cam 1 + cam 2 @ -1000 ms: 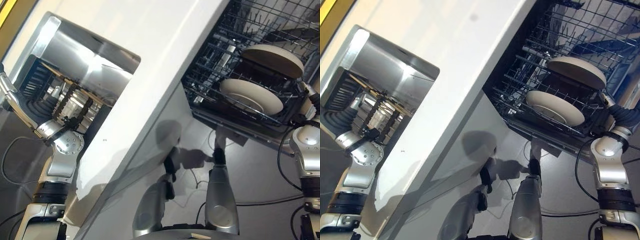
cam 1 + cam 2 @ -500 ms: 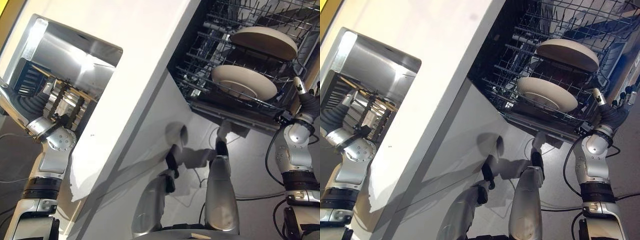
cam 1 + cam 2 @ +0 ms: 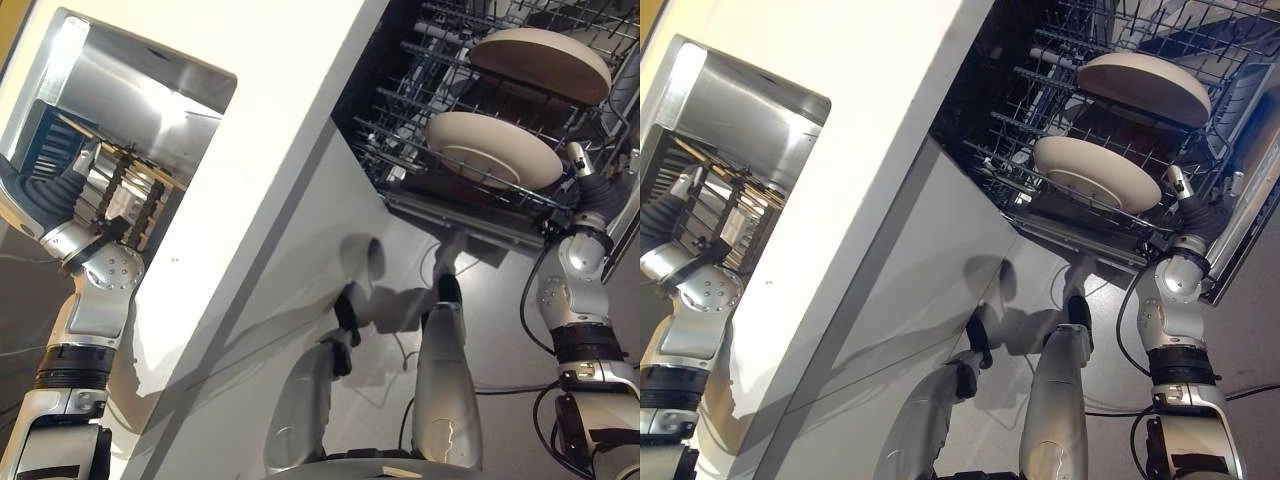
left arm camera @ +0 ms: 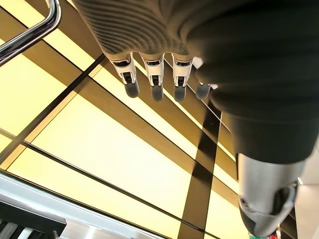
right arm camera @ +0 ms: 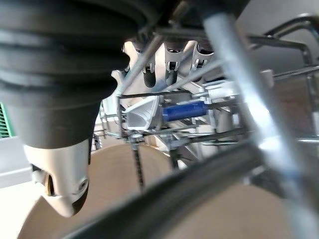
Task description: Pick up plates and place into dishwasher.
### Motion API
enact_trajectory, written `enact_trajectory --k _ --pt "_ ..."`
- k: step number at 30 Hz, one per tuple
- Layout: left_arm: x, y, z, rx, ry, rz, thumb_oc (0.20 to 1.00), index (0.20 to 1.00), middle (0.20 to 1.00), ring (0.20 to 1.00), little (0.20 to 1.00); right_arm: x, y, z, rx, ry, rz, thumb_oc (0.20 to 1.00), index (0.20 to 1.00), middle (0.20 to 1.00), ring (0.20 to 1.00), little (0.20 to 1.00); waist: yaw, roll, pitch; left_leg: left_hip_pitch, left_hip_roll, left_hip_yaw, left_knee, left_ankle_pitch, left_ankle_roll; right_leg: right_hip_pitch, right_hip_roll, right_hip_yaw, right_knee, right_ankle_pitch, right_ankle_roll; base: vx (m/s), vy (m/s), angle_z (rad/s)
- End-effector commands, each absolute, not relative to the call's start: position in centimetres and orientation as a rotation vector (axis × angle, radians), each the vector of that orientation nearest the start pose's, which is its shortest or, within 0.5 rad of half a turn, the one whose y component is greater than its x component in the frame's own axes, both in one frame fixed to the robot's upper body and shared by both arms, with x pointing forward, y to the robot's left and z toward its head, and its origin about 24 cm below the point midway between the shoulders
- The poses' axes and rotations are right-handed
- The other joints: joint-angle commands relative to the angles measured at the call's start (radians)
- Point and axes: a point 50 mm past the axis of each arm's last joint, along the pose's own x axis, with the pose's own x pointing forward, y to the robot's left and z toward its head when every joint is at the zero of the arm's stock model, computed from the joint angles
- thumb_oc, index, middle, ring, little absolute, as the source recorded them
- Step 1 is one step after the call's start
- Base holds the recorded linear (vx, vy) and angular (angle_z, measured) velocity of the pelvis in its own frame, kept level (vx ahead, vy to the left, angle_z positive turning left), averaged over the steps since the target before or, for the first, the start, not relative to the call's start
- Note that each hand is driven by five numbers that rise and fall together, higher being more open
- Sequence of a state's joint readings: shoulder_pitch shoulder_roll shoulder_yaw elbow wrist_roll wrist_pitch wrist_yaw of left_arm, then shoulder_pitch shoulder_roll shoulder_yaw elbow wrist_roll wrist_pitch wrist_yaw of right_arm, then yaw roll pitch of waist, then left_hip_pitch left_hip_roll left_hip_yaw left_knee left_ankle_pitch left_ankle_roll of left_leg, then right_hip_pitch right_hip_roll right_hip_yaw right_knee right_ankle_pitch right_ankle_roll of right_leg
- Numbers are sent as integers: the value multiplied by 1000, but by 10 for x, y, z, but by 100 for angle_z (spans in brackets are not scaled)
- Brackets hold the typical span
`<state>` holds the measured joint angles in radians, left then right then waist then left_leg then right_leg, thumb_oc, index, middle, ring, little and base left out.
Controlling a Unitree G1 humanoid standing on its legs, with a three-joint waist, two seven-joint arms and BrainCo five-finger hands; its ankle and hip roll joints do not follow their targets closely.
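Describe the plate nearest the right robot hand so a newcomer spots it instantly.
Find the pulled-out wire dishwasher rack right of the white counter. Two cream plates sit in it; take the nearer plate, beside the right robot hand. It shows its underside with the raised foot ring, unlike the farther plate.

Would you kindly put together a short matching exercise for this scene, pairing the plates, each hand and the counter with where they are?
Things:
1. plates
2. left hand
3. right hand
4. counter

Places:
A. white strip between the sink and the dishwasher
B. at the sink, fingers relaxed, holding nothing
C. propped in the wire rack
D. at the rack's edge, beside the nearer plate

Pairs: 1-C, 2-B, 3-D, 4-A
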<state>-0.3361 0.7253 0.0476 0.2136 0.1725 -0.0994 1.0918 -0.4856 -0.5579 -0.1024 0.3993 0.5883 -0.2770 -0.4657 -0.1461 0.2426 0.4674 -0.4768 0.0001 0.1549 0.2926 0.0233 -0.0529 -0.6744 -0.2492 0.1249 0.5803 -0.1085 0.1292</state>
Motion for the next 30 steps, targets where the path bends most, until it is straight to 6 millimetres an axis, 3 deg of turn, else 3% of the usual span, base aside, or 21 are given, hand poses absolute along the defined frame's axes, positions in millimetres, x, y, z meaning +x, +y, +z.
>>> enact_trajectory --k 1,16,30 --pt "289 247 161 435 -660 990 1000 1000 1000 1000 1000 341 -261 213 186 -565 -394 1000 1000 1000 1000 1000 -13 42 53 -60 79 -103 178 -101 -57 18 -24 6 -98 53 -31 0 0 0" --pt "296 232 168 409 -652 944 1000 1000 1000 1000 1000 360 -192 231 101 -549 -101 1000 1000 1000 1000 1000 22 54 53 -22 33 -110 204 -128 -50 81 -72 6 -124 70 -14 62 73 3" --pt "294 244 168 412 -628 949 1000 1000 1000 1000 1000 366 -165 290 72 -676 -49 1000 1000 1000 1000 1000 117 40 53 -15 -12 -127 218 -142 -33 134 -133 -40 -151 104 7 48 47 8"
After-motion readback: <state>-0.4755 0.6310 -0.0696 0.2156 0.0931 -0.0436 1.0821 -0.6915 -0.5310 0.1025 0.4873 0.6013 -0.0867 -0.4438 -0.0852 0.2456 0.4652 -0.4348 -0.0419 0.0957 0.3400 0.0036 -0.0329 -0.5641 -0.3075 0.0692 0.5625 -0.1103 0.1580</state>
